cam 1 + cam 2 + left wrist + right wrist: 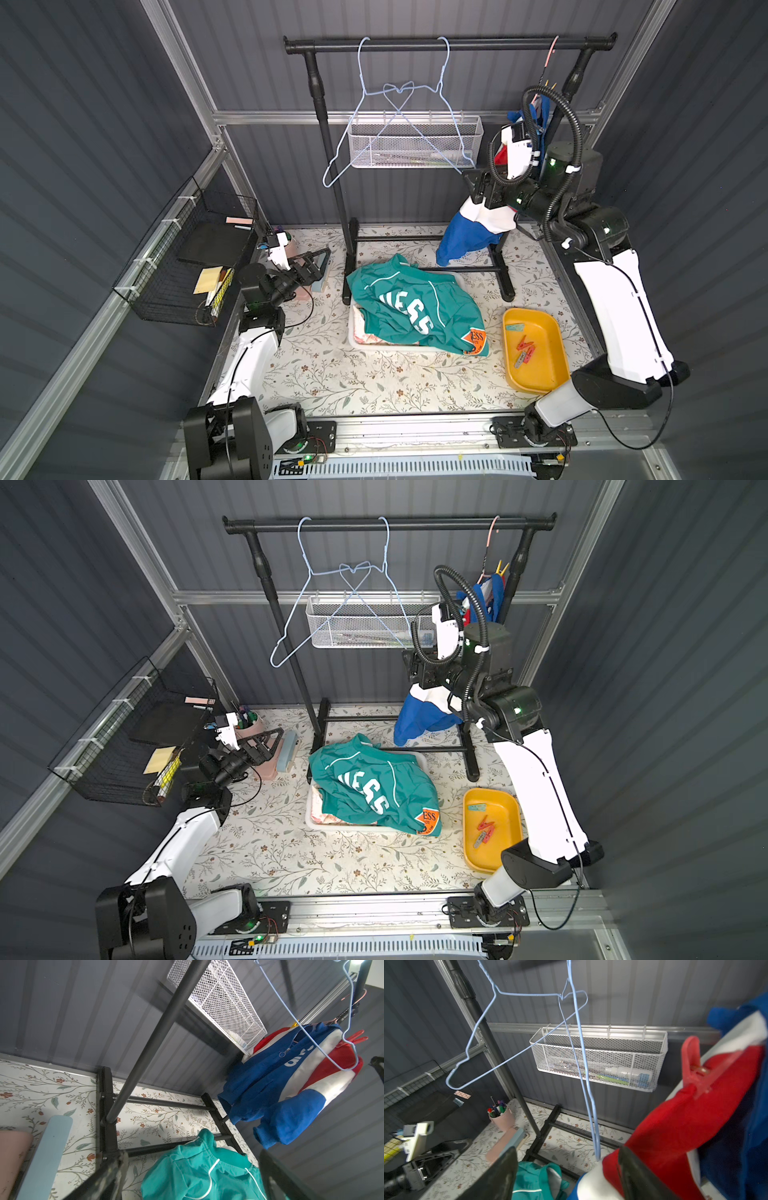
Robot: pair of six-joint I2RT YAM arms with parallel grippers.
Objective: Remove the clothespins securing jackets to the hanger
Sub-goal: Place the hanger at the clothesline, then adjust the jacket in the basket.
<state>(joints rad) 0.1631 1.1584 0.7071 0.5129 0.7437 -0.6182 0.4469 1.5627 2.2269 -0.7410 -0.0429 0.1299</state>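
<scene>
Precariously close to a mis-grab, the right gripper [568,1149] is pictured with its jaws spread wide and nothing clamped, while a red-and-white fold of the red-white-blue jacket [675,1126] is draped between its fingers. Should the jaws be closed where they stand, cloth rather than a peg would likely be caught, and the jacket could be dragged askew on its pink hanger [552,50]. A blue wire hanger [596,1142] is hung just beside the same fingers and could be hooked and swung along the rail [449,43] if the arm is lifted carelessly.

The red clothespin [693,1068], clipped on the jacket's red shoulder, is seen higher up the garment than the fingertips, near them but not between them. A yellow clothespin [501,567] is perched higher again, under the rail's right end, over the rear right corner of the bench [374,382]. The teal jacket [415,307] is heaped at the bench's middle, and freed clothespins [524,349] are gathered in the yellow tray [536,382] by the right edge. The left gripper [313,264] is being moved, open, near the rear left corner, well apart from the jackets.
</scene>
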